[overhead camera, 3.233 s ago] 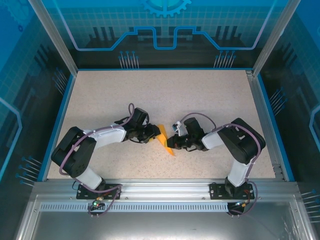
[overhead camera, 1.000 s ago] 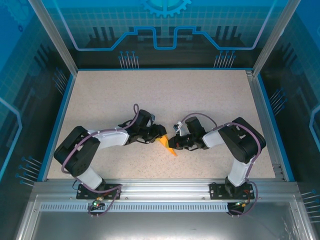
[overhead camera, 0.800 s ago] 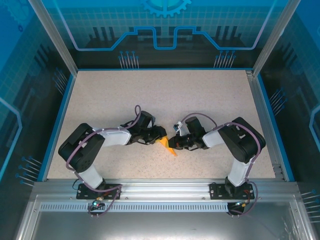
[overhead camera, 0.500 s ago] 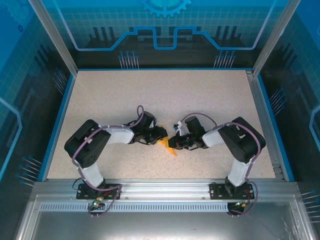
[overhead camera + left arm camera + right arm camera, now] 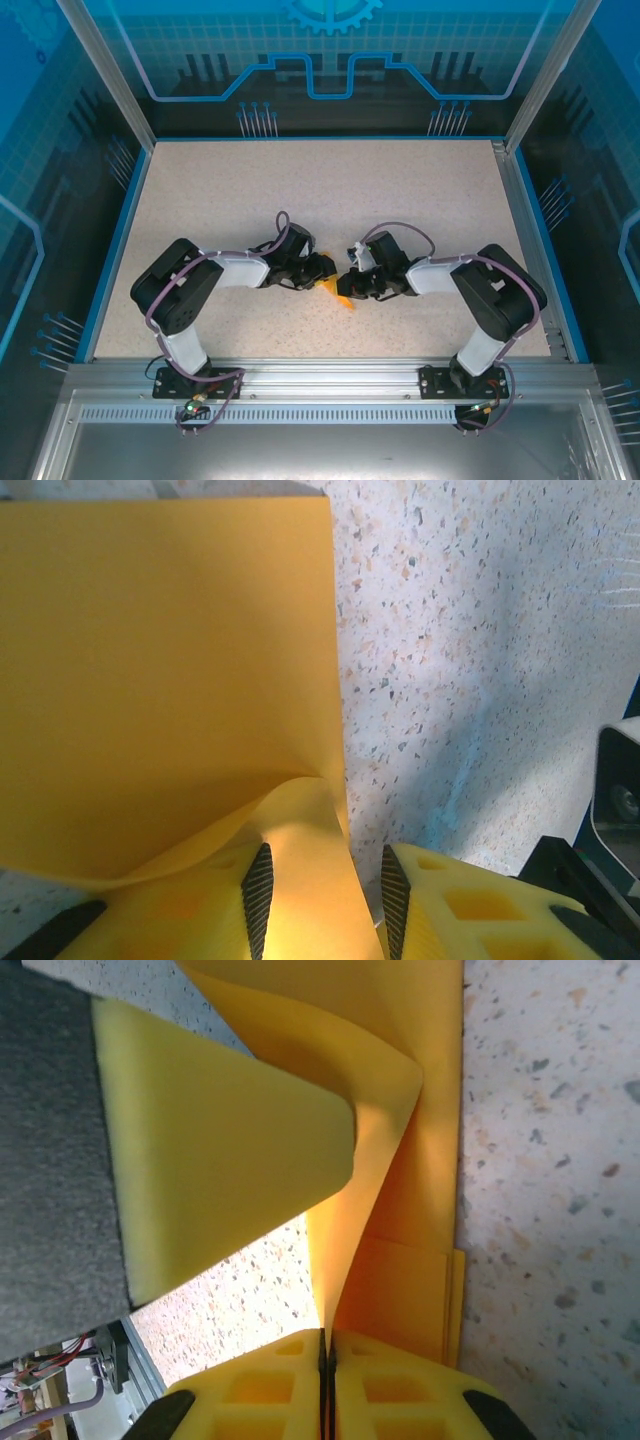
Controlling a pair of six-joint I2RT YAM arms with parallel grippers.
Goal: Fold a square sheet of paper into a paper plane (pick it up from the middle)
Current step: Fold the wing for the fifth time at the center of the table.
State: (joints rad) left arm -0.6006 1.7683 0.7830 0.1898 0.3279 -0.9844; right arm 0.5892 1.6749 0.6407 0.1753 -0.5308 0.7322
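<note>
The orange square sheet of paper (image 5: pixel 340 293), partly folded into layers, lies on the table between my two grippers. In the left wrist view the paper (image 5: pixel 170 660) spreads flat ahead, and one curled flap runs back between the fingers of my left gripper (image 5: pixel 325 870), whose jaws stand apart. My right gripper (image 5: pixel 325 1335) is shut on the thin edge of a raised layer of the paper (image 5: pixel 400 1290). A yellow finger of the left gripper (image 5: pixel 220 1150) sits against that raised layer from the other side. From above, the left gripper (image 5: pixel 322 268) and right gripper (image 5: pixel 348 283) nearly meet.
The speckled table (image 5: pixel 330 190) reaches to a blue rim, with wide bare room behind the arms. A metal rail (image 5: pixel 320 375) runs along the near edge where both arm bases are bolted.
The left arm has swung its elbow in and the left gripper has crept right onto the paper. The right arm's elbow has moved out to the right, its gripper still on the paper's edge.
</note>
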